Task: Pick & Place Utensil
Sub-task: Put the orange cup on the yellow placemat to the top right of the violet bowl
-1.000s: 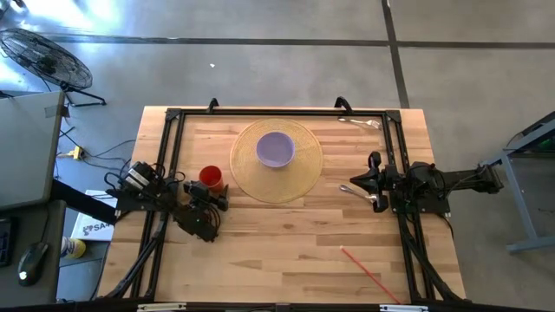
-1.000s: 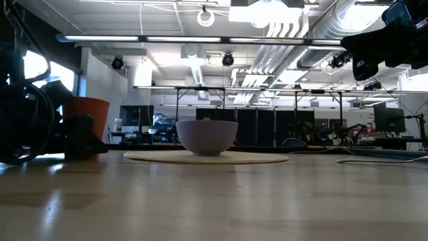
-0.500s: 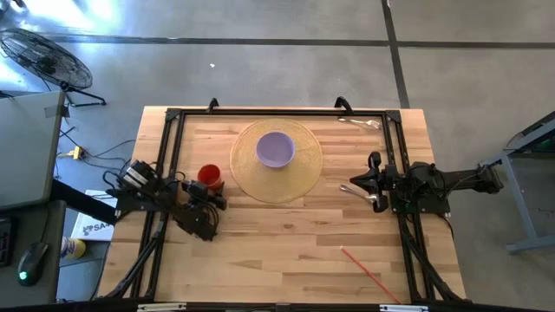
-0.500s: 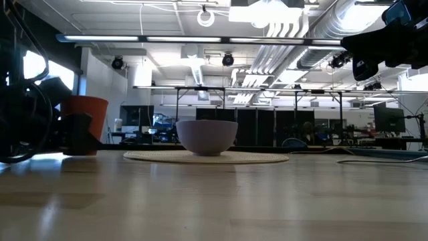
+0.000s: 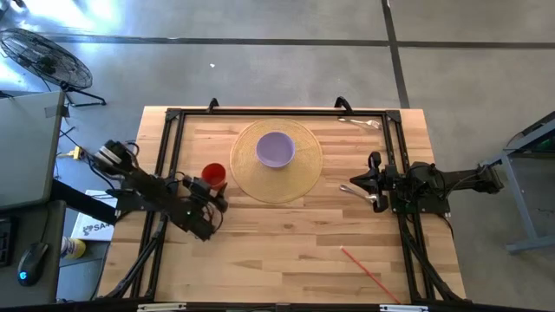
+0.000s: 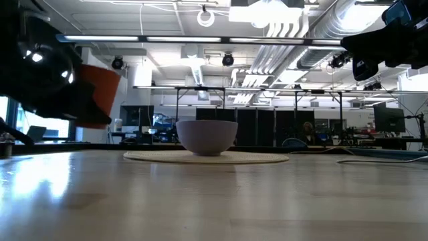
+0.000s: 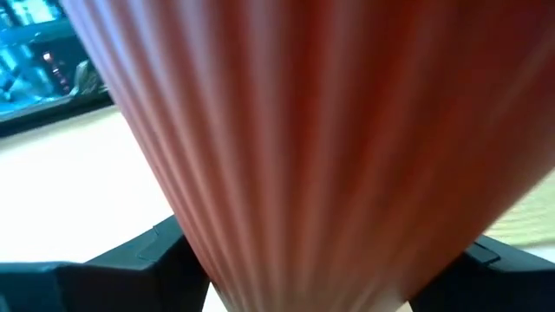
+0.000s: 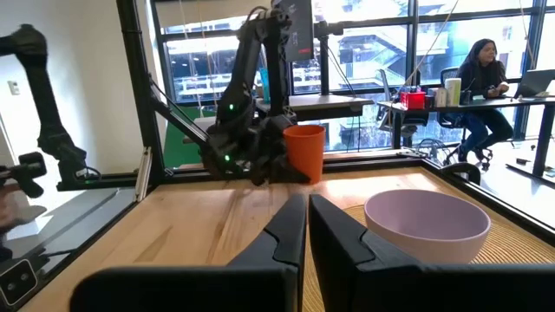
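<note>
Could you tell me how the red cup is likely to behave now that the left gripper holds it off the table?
The red cup looks thin and ribbed, so probably light and squeezable. It tapers, so it may slip downward in the left gripper. Being tall and narrow-based, it could tip easily when set down.

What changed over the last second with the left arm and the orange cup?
The left end effector, part closed on the orange cup, has lifted it off the table and tilted it. The right end effector, purple bowl, woven mat and fork stayed put.
</note>
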`<state>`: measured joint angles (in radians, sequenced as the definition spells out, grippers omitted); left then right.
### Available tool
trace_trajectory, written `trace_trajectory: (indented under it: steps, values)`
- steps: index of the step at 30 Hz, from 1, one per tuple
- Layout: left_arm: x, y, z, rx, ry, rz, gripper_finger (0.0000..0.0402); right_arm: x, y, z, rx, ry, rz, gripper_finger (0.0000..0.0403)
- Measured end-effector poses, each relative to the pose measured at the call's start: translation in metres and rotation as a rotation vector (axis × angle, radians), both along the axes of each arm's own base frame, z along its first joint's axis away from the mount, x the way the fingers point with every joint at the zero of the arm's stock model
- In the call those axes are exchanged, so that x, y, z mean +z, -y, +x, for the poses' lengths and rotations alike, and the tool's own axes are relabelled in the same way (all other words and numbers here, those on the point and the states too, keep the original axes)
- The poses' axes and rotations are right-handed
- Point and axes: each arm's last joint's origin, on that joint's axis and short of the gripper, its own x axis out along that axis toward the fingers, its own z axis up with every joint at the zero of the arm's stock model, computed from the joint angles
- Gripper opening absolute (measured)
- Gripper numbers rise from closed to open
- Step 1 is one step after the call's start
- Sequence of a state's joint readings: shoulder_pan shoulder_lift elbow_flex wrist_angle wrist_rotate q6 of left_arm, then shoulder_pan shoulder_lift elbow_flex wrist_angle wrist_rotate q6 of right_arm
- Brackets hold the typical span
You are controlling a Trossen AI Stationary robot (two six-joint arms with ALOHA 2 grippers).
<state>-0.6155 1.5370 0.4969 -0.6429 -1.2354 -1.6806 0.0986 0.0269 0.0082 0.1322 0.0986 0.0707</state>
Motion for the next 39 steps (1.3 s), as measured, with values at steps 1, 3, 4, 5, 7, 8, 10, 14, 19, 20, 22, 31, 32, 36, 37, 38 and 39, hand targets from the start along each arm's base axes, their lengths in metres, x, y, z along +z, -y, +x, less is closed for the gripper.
trace_trajectory:
  steps: [1, 3, 4, 5, 7, 8, 10, 14, 19, 20, 22, 31, 32, 36, 37, 38, 39]
  values:
    - [0.005, 0.001, 0.002, -0.016, -0.009, 0.002, 0.0283, 0.0, 0.0, 0.0, 0.0, 0.0, 0.0, 0.0012]
    - [0.013, 0.005, 0.007, -0.052, -0.02, 0.007, 0.0279, 0.0, 0.0, 0.0, 0.0, -0.005, -0.001, 0.0012]
    - [0.017, 0.006, 0.009, -0.072, -0.024, 0.003, 0.0279, -0.001, 0.0, 0.0, 0.0, -0.007, -0.001, 0.0012]
    - [0.021, 0.008, 0.012, -0.096, -0.031, -0.001, 0.0279, -0.001, 0.0, 0.0, 0.0, -0.008, -0.001, 0.0012]
    - [0.025, 0.013, 0.018, -0.155, -0.049, -0.002, 0.0281, -0.001, 0.0, 0.0, 0.0, -0.015, -0.001, 0.0012]
    - [0.028, 0.016, 0.021, -0.191, -0.06, -0.008, 0.0282, -0.001, 0.0, 0.0, 0.0, -0.015, -0.002, 0.0012]
    - [0.033, 0.022, 0.029, -0.275, -0.079, -0.014, 0.0283, -0.001, 0.0, 0.0, -0.001, -0.011, -0.001, 0.0012]
    - [0.044, 0.034, 0.043, -0.447, -0.086, -0.005, 0.0283, 0.001, 0.0, 0.0, -0.001, 0.008, 0.001, 0.0012]
    - [0.056, 0.041, 0.056, -0.603, -0.034, -0.002, 0.0283, 0.005, 0.0, -0.001, 0.003, 0.055, 0.096, 0.0012]
    - [0.058, 0.04, 0.059, -0.624, -0.022, -0.007, 0.0283, 0.008, 0.001, -0.001, -0.013, 0.08, 0.084, 0.0012]
    - [0.061, 0.037, 0.063, -0.652, -0.008, -0.009, 0.0283, 0.012, 0.001, -0.002, -0.029, 0.129, 0.054, 0.0012]
    - [0.071, 0.015, 0.088, -0.75, 0.072, 0.021, 0.0284, 0.016, 0.001, 0.001, -0.041, 0.157, 0.031, 0.0012]
    - [0.071, 0.012, 0.091, -0.76, 0.079, 0.022, 0.0284, 0.016, 0.001, 0.002, -0.025, 0.159, 0.031, 0.0012]
    - [0.072, 0.002, 0.099, -0.776, 0.116, 0.027, 0.0284, 0.018, -0.003, 0.013, 0.051, 0.165, 0.022, 0.0012]
    - [0.072, 0.0, 0.1, -0.781, 0.114, 0.027, 0.0284, 0.018, -0.003, 0.016, 0.06, 0.164, 0.021, 0.0012]
    - [0.072, -0.002, 0.101, -0.783, 0.11, 0.03, 0.0284, 0.017, -0.004, 0.02, 0.063, 0.155, 0.021, 0.0012]
    - [0.072, -0.004, 0.102, -0.779, 0.111, 0.031, 0.0284, 0.015, -0.005, 0.024, 0.066, 0.141, 0.02, 0.0012]
